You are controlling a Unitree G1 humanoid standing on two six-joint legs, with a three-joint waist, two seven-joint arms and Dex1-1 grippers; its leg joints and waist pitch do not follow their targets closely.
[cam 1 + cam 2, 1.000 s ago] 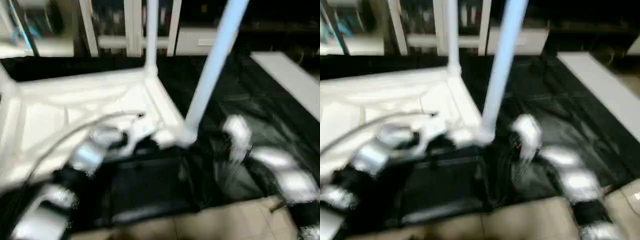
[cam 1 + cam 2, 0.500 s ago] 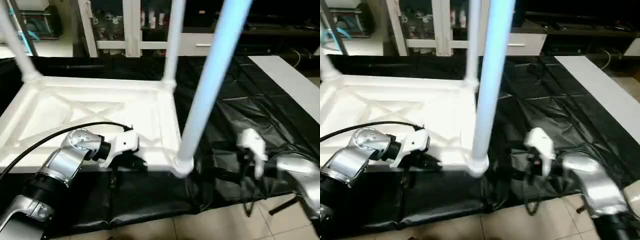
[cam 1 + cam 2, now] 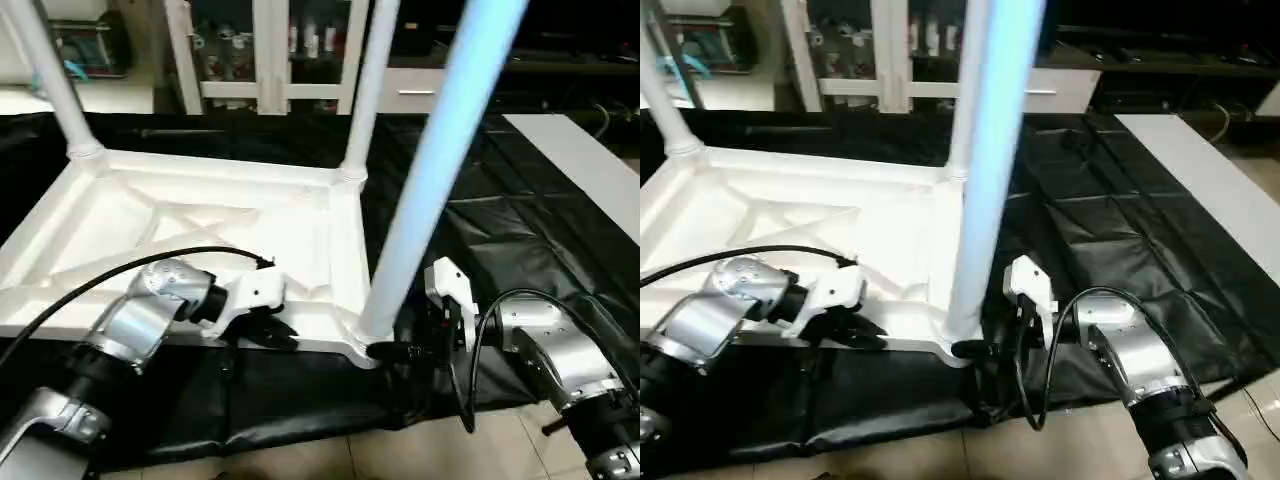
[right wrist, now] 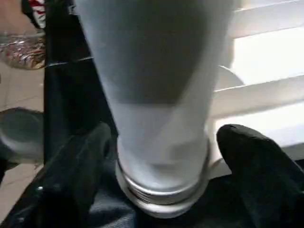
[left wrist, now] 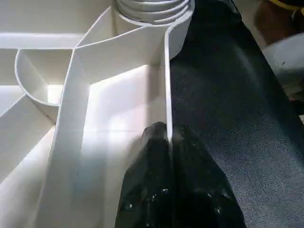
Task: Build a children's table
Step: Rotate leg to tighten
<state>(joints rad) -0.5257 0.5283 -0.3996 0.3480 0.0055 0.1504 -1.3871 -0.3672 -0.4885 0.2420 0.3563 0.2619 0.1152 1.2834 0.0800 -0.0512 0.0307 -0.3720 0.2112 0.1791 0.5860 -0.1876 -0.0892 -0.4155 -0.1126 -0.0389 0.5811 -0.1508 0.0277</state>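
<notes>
A: We see the children's table (image 3: 200, 240) lying upside down on the black-cloth work table (image 3: 520, 210), ribbed underside up. Three legs stand up from its corners: the near leg (image 3: 430, 180) at the corner closest to us on the right, the far right leg (image 3: 365, 90) behind it, and the far left leg (image 3: 50, 80) at the back on the left.

B: And the grippers? We make out the left gripper (image 5: 166, 137) at the near edge of the top, its black fingers (image 5: 147, 180) pressed together on the thin white rim wall (image 5: 167, 90), one finger on each side of it.

A: Agreed, it is clamped on that rim. The right gripper (image 4: 161, 152) sits at the foot of the near leg, its fingers (image 4: 251, 161) spread wide either side of the ribbed collar (image 4: 161, 190) where the leg meets the corner socket.

B: We cannot say those fingers touch the leg; both appear to stand off a little from it.

A: Outward from there, a black cable (image 3: 100, 280) runs over the left forearm, and beyond the work table's far edge we see white shelving (image 3: 270, 60).
</notes>
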